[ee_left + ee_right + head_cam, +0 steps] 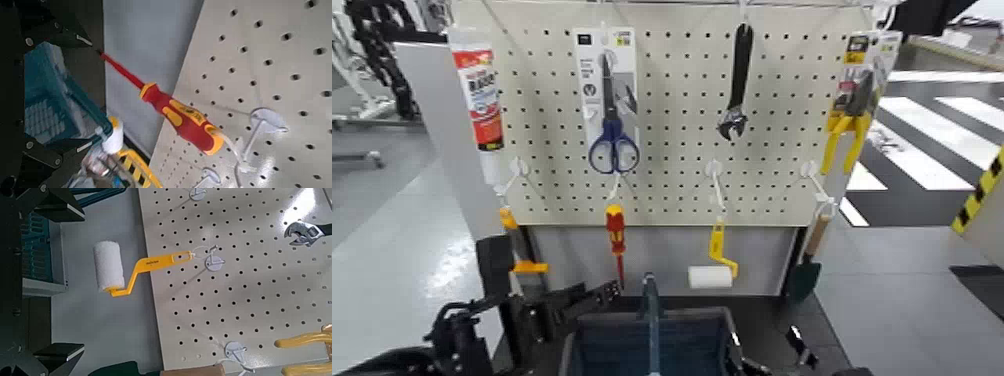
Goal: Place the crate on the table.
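In the head view, the crate [594, 345] is low in the middle, its centre handle upright, over the black table [772, 318]; whether its base touches the table I cannot tell. The left gripper [604, 296] is beside the crate's left side and the right gripper [796, 345] near its right side. Behind, a pegboard [672, 150] carries scissors [614, 130], a wrench [737, 85], a screwdriver [616, 240] and a paint roller [712, 270].

In the left wrist view, the left gripper's fingers stand well apart, with part of the crate showing between them; contact cannot be told.

In the right wrist view, the right gripper's fingers are also wide apart, the crate's edge visible between them, with no grip evident.
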You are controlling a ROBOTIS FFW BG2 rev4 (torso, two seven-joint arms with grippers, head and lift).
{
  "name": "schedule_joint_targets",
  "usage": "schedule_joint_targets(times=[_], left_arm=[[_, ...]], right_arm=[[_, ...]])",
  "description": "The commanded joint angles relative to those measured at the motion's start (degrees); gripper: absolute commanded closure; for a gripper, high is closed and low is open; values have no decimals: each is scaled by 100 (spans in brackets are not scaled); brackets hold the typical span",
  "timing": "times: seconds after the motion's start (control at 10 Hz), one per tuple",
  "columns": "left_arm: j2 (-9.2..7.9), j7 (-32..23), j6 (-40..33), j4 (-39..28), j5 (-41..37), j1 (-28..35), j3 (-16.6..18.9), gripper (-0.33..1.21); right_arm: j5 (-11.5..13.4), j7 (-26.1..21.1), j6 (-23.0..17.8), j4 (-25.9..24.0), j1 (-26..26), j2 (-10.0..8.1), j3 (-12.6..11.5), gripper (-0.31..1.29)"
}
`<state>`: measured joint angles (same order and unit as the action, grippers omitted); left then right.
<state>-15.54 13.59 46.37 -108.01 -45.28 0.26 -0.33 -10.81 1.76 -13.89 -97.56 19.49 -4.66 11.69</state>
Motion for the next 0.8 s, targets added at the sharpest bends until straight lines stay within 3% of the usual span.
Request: schedule_joint_targets(times=[0.1, 0.6, 0.8], left_arm=[[227, -93, -866, -317, 1073, 492, 24, 38], [790, -366, -3134, -256, 2928, 1415, 15, 34], [807, -586, -3907, -97, 3148, 1661, -81, 24]], right_arm=[[0, 9, 0, -9, 11, 0, -9, 14], [0, 9, -53, -17, 29, 0, -27, 14], [-9, 18, -62, -17, 29, 0, -35, 14]])
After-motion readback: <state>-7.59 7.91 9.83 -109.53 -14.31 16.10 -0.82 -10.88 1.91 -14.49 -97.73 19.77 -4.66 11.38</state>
